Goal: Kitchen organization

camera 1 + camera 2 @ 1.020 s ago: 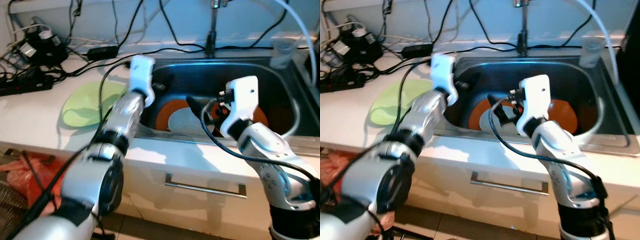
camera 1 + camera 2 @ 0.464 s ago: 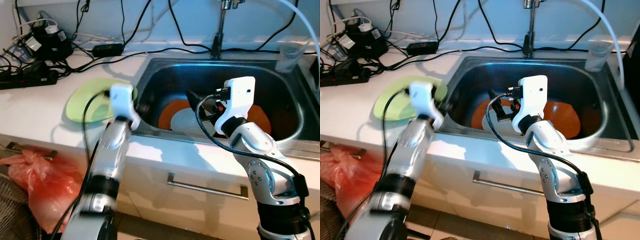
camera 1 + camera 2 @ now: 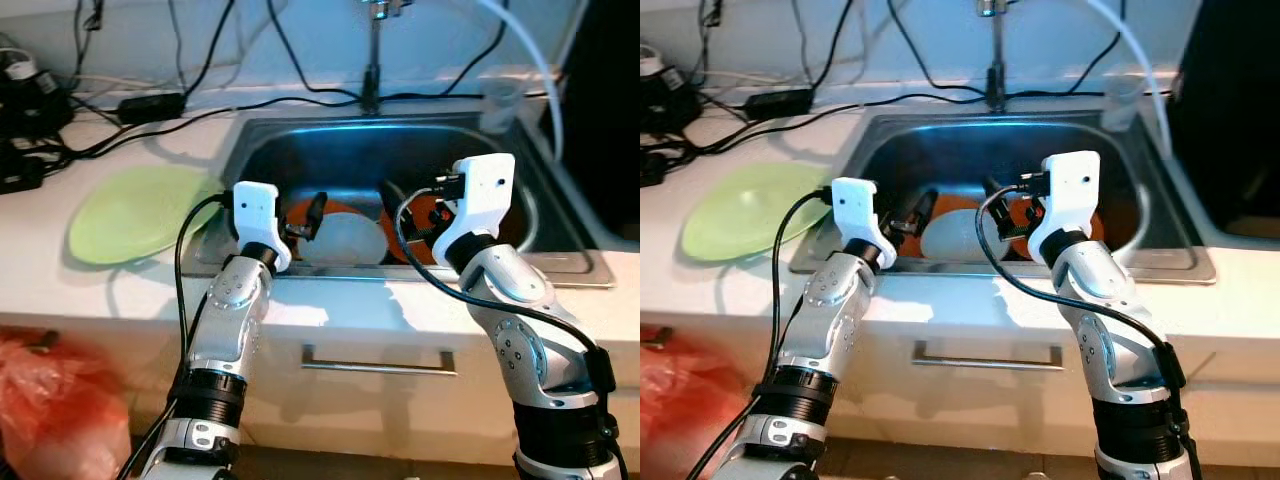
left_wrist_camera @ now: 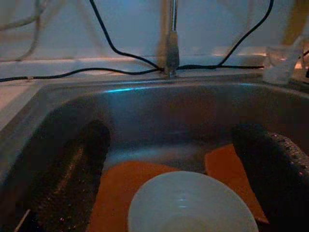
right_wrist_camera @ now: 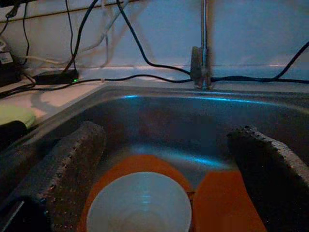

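White bowl [image 3: 345,238] in the sink [image 3: 400,140] sits between both spread, empty grippers, left gripper [image 3: 312,215] and right gripper [image 3: 400,215] about equally near.

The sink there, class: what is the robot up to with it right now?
The robot stands at the steel sink with both arms reaching over its front edge. The left gripper and the right gripper are both open and empty, pointed at the white bowl that sits on orange plates in the basin. Neither touches anything. A green plate lies on the counter to the robot's left of the sink.
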Robot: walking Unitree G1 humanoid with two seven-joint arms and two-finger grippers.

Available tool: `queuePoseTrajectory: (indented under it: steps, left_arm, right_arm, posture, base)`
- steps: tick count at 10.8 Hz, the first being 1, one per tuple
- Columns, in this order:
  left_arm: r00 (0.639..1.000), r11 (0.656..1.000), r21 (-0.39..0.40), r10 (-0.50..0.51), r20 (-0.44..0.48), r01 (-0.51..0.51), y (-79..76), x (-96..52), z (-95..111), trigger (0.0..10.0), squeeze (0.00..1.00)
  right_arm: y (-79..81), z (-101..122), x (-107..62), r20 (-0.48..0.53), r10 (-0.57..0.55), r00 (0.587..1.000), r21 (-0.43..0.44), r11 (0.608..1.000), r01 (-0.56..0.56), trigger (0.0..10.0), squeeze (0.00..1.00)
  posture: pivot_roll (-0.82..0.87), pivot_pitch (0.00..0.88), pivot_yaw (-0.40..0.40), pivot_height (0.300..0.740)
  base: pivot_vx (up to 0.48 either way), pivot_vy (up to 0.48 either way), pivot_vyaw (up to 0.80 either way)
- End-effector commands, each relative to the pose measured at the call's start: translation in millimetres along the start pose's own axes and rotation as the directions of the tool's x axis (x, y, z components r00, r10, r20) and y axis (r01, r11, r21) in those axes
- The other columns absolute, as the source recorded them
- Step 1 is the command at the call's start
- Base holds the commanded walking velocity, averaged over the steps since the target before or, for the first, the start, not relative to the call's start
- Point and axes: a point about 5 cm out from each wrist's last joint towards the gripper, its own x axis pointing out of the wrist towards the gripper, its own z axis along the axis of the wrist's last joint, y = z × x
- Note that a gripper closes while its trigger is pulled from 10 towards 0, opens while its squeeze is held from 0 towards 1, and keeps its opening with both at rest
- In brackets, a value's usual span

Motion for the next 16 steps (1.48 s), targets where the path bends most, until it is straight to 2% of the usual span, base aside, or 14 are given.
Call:
queuePoseTrajectory:
  steps: [1, 2, 4, 5, 6, 7, 9, 11, 12, 13, 16]
  left_arm:
    - [1.0, 1.0, 0.007, -0.001, 0.023, 0.001, 2.7, 2.0, 8, 10.0, 0.0]
    - [0.999, 0.999, 0.051, 0.004, 0.046, -0.006, 7.6, 5.4, 14, 10.0, 0.0]
    - [0.989, 0.976, 0.156, 0.148, 0.017, -0.149, 34.1, 3.0, 14, 10.0, 0.0]
    - [0.982, 0.957, 0.225, 0.19, 0.007, -0.186, 41.9, -0.7, 14, 10.0, 0.0]
    - [0.981, 0.946, 0.268, 0.194, -0.028, -0.18, 48.3, -4.2, 8, 10.0, 0.0]
    - [0.981, 0.931, 0.343, 0.167, -0.097, -0.124, 52.3, -7.8, 1, 10.0, 0.0]
    - [0.971, 0.912, 0.404, 0.157, -0.18, -0.073, 58.3, -10.2, -6, 10.0, 0.0]
    - [0.961, 0.883, 0.469, 0.15, -0.232, -0.024, 63.7, -10.5, -5, 10.0, 0.0]
    - [0.954, 0.845, 0.533, 0.129, -0.272, 0.038, 66.7, -8.7, -1, 10.0, 0.0]
    - [0.951, 0.827, 0.561, 0.14, -0.276, 0.041, 72.3, -7.7, 2, 10.0, 0.0]
    - [0.924, 0.799, 0.6, 0.19, -0.332, 0.051, 99.1, -8.9, 2, 10.0, 0.0]
  right_arm:
    - [3.9, 2, 1.4, 0.011, 0.016, 1.0, -0.001, 1.0, -0.016, 10.0, 0.0]
    - [9.2, 0, 2.4, 0.001, 0.038, 0.999, 0.003, 0.999, -0.038, 10.0, 0.0]
    - [19.1, -2, 3.6, -0.008, 0.096, 0.995, 0.006, 0.995, -0.096, 10.0, 0.0]
    - [23.6, -3, 1.5, -0.017, 0.14, 0.99, 0.013, 0.99, -0.14, 10.0, 0.0]
    - [26.4, -4, -0.6, -0.025, 0.173, 0.985, 0.034, 0.984, -0.172, 10.0, 0.0]
    - [37.7, -1, -4.1, -0.02, 0.294, 0.955, 0.169, 0.943, -0.287, 10.0, 0.0]
    - [53.4, 2, -12.4, -0.022, 0.455, 0.89, 0.189, 0.876, -0.443, 10.0, 0.0]
    - [55.2, 1, -19.9, -0.044, 0.507, 0.861, 0.185, 0.851, -0.491, 10.0, 0.0]
    - [55.0, 0, -22.8, -0.06, 0.527, 0.848, 0.192, 0.839, -0.508, 10.0, 0.0]
    - [56.2, 0, -23.7, -0.063, 0.539, 0.84, 0.192, 0.833, -0.52, 10.0, 0.0]
    - [60.8, -1, -26.6, -0.062, 0.561, 0.826, 0.199, 0.818, -0.54, 10.0, 0.0]
  posture:
    - [-0.08, 0.0, 0.071, 0.74]
    - [-0.08, 0.0, 0.067, 0.74]
    - [-0.08, 0.0, 0.08, 0.74]
    - [-0.09, 0.0, 0.09, 0.74]
    - [-0.09, 0.0, 0.096, 0.74]
    - [-0.08, 0.0, 0.101, 0.74]
    - [-0.08, 0.0, 0.102, 0.74]
    - [-0.08, 0.0, 0.101, 0.74]
    - [-0.07, 0.0, 0.103, 0.74]
    - [-0.07, 0.0, 0.106, 0.74]
    - [-0.07, 0.0, 0.12, 0.74]
  base:
    - [0.0, 0.0, 0.0]
    - [0.0, 0.0, 0.0]
    - [0.0, 0.0, 0.0]
    - [0.0, 0.0, 0.0]
    - [0.0, 0.0, 0.0]
    - [0.0, 0.0, 0.0]
    - [0.0, 0.0, 0.0]
    - [0.0, 0.0, 0.0]
    - [0.0, 0.0, 0.0]
    - [0.0, 0.0, 0.0]
    - [0.0, 0.0, 0.0]
